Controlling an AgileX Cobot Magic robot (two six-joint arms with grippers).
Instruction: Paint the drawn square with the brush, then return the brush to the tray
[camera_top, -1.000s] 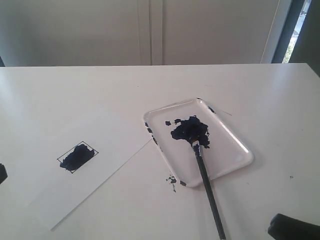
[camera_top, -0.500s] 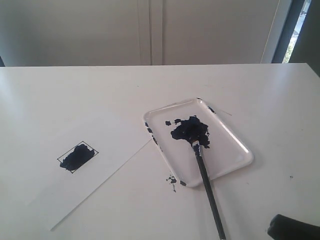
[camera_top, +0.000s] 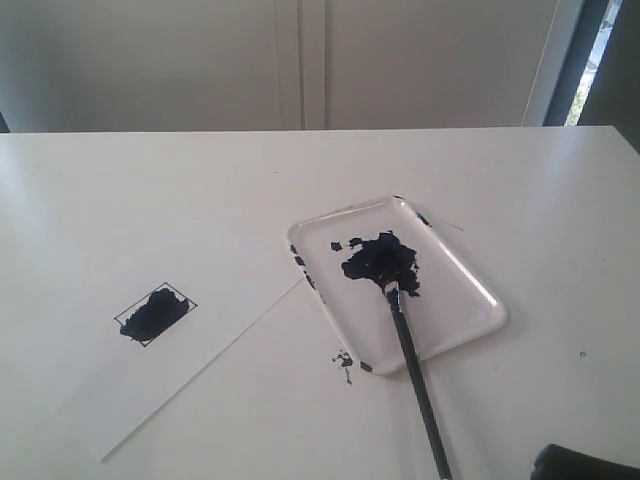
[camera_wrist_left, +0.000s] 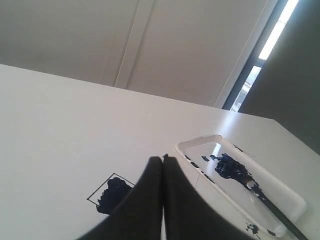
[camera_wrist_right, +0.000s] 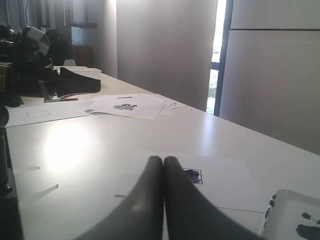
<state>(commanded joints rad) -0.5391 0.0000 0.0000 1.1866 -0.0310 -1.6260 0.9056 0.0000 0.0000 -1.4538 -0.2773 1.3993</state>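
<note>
The drawn square (camera_top: 155, 313) on the white paper sheet (camera_top: 170, 365) is blotched dark blue inside; it also shows in the left wrist view (camera_wrist_left: 111, 193) and the right wrist view (camera_wrist_right: 193, 175). The brush (camera_top: 415, 378) lies with its bristles in the blue paint of the tray (camera_top: 470, 325) and its black handle sticking out over the rim toward the table's front edge. My left gripper (camera_wrist_left: 163, 159) is shut and empty, out of the exterior view. My right gripper (camera_wrist_right: 163, 160) is shut and empty; only a dark part of that arm (camera_top: 585, 462) shows at the lower right corner.
Small blue paint specks (camera_top: 345, 360) lie on the table beside the tray's near corner. In the right wrist view, loose papers (camera_wrist_right: 130, 106) and black equipment (camera_wrist_right: 30, 65) sit at the table's far end.
The dark piece of the left arm at the left edge has left the exterior view. The right arm's dark part has sunk lower in the corner. Brush, tray and paper are unmoved.
</note>
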